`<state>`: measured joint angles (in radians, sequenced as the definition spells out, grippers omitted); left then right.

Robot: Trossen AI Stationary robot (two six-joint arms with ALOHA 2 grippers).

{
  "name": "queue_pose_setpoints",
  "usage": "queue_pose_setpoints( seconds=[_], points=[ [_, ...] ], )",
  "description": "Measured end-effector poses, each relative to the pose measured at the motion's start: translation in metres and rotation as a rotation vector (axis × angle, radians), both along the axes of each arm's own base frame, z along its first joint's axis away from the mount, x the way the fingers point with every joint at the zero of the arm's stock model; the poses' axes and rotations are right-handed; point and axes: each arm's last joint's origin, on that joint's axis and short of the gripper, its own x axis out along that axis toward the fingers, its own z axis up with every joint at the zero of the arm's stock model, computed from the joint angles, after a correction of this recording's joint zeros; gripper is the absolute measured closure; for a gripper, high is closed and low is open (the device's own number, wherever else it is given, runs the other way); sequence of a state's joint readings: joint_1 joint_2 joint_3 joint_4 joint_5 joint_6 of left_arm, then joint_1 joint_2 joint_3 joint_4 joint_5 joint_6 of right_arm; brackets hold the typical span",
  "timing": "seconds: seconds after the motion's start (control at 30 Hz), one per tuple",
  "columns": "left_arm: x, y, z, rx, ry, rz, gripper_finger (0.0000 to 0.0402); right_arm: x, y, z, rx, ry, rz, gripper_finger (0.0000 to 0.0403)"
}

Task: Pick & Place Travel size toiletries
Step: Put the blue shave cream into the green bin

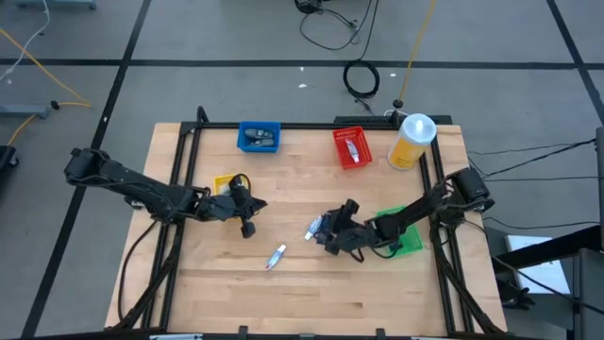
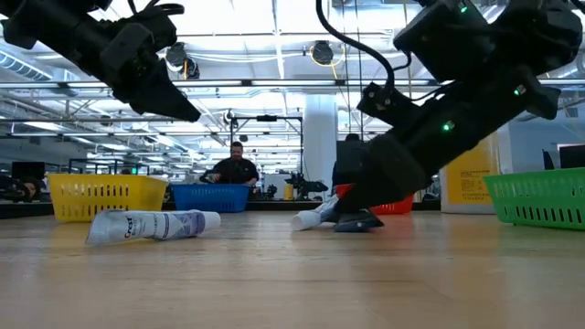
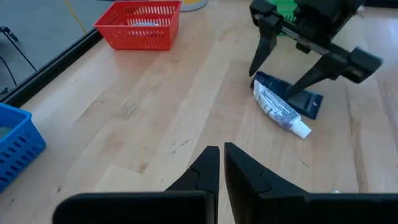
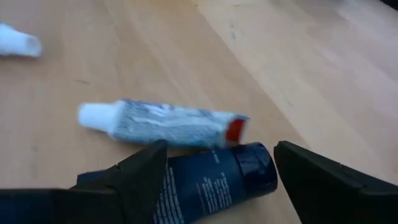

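Observation:
A dark blue tube (image 4: 211, 180) and a white-silver tube (image 4: 168, 122) lie side by side on the table near its middle. My right gripper (image 4: 217, 149) is low over them, open, its fingers on either side of the dark tube. A second white tube (image 1: 276, 256) lies alone nearer the front edge. My left gripper (image 3: 221, 165) hangs shut above the table to the left of the tubes, next to the yellow bin (image 1: 225, 183), with nothing in it. My right gripper stands open over the dark blue tube's capped end (image 4: 249, 168), slanting down from the table's right, one finger (image 4: 143, 171) on each side. I cannot tell whether either finger touches the tube, which lies flat on the table.
A blue bin (image 1: 259, 137) and a red bin (image 1: 351, 146) stand along the far edge, each with small items. A tall yellow canister (image 1: 412, 140) is at the far right. A green bin (image 1: 404, 236) sits under the right arm. Bare wood lies in front.

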<state>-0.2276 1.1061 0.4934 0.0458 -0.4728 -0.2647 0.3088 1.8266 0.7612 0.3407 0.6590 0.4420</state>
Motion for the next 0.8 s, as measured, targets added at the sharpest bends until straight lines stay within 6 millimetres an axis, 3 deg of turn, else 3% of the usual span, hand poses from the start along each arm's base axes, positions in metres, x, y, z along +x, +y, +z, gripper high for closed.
queue_pose_setpoints(
  seconds=[0.43,0.6,0.8],
  points=[
    [0.000,0.000,0.000,0.000,0.004,0.000,0.0376,-0.020,-0.018,0.030,-0.158,0.126,-0.070,0.0136],
    [0.000,0.000,0.000,0.000,0.006,0.000,0.0376,-0.025,-0.018,0.044,-0.022,0.022,-0.173,0.0138],
    [0.000,0.000,-0.001,-0.001,0.006,-0.001,0.0376,-0.033,-0.019,0.032,0.151,0.044,-0.273,0.0138]
  ],
)
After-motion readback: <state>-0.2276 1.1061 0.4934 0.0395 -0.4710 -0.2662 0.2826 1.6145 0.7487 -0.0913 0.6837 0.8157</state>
